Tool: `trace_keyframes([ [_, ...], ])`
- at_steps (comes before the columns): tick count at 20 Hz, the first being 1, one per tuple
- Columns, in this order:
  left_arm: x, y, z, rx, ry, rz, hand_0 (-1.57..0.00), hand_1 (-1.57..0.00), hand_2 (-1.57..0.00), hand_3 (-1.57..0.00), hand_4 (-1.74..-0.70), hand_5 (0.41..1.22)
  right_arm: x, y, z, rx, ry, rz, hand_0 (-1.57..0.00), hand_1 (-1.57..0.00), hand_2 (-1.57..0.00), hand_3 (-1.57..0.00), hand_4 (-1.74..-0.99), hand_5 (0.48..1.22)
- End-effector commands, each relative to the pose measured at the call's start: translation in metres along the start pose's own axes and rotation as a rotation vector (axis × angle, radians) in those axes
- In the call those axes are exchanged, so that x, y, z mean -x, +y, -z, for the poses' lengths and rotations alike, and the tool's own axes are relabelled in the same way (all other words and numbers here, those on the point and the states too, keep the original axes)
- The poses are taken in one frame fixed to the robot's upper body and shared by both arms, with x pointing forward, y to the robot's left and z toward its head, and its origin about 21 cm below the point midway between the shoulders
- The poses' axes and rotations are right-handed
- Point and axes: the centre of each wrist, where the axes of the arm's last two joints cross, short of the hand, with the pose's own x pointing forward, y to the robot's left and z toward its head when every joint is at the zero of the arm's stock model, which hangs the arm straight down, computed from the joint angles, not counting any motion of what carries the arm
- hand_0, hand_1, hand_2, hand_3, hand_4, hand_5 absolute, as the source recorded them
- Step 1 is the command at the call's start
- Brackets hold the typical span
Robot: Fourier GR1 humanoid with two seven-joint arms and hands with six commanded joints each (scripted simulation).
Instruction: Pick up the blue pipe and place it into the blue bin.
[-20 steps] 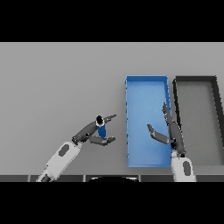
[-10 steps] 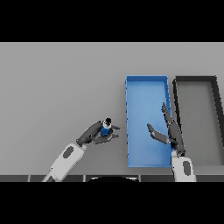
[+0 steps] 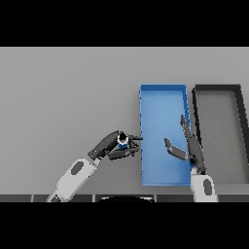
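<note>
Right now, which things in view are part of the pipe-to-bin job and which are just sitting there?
In the job:
- blue pipe, held in the left hand, whose fingers curl round it
- blue bin, just right of the pipe

Not in the job:
- dark bin, right of the blue one
- right hand, open over the blue bin's right side

no text, labels or numbers can be read anywhere

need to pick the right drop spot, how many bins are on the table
2. The blue bin sits right of centre, just beside the left hand holding the blue pipe. The black bin lies alongside its right edge. None seems hidden.
</note>
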Motion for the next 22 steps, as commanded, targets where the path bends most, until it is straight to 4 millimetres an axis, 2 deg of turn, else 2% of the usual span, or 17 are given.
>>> trace_keyframes([
  [1, -0.004, 0.0, 0.001, 0.009, 0.001, 0.007, -1.55, -1.55, -1.56, -1.44, -1.72, 1.214, 0.0, -0.004, 0.002, -0.001, -0.004, -0.001, 0.0, 0.0, 0.0, 0.0, -1.217, 0.635],
  [3, -0.016, 0.002, 0.006, 0.025, 0.01, 0.016, -1.56, -1.56, -1.56, -1.45, -1.72, 1.216, 0.001, -0.003, -0.002, -0.006, -0.019, 0.003, 0.0, 0.0, 0.0, 0.0, -1.215, 0.639],
  [5, -0.02, 0.002, 0.01, 0.039, 0.018, 0.024, -1.56, -1.56, -1.56, -1.44, -1.73, 1.218, 0.001, -0.006, 0.002, 0.0, -0.008, -0.012, 0.0, 0.0, 0.0, 0.0, -1.195, 0.635],
  [10, -0.022, -0.005, 0.011, 0.059, 0.047, 0.01, -1.57, -1.57, -1.57, -1.44, -1.73, 1.219, 0.002, -0.002, -0.005, 0.005, -0.003, 0.019, 0.0, 0.0, 0.0, 0.0, -1.174, 0.629],
  [14, -0.022, -0.004, 0.01, 0.053, 0.042, 0.018, -1.57, -1.57, -1.57, -1.44, -1.73, 1.22, 0.004, 0.003, -0.008, 0.021, 0.012, 0.047, 0.0, 0.0, 0.0, 0.0, -1.209, 0.623],
  [16, -0.02, -0.002, 0.009, 0.053, 0.052, 0.023, -1.57, -1.57, -1.57, -1.44, -1.73, 1.22, 0.004, 0.002, -0.009, 0.016, 0.002, 0.059, 0.0, 0.0, 0.0, 0.0, -1.197, 0.618],
  [18, -0.019, -0.003, 0.012, 0.059, 0.054, 0.026, -1.57, -1.57, -1.57, -1.44, -1.73, 1.221, -0.008, -0.004, -0.007, -0.012, -0.063, 0.099, 0.0, 0.0, 0.0, 0.0, -1.195, 0.61],
  [20, -0.018, -0.001, 0.009, 0.058, 0.046, 0.02, -1.57, -1.57, -1.57, -1.44, -1.73, 1.221, -0.024, -0.014, -0.001, -0.103, -0.094, 0.183, 0.0, 0.0, 0.0, 0.0, -1.199, 0.593],
  [22, -0.016, 0.0, 0.01, 0.066, 0.045, 0.029, -1.57, -1.57, -1.57, -1.44, -1.73, 1.221, -0.044, -0.022, 0.003, -0.203, -0.127, 0.196, 0.0, 0.0, 0.0, 0.0, -1.215, 0.561],
])
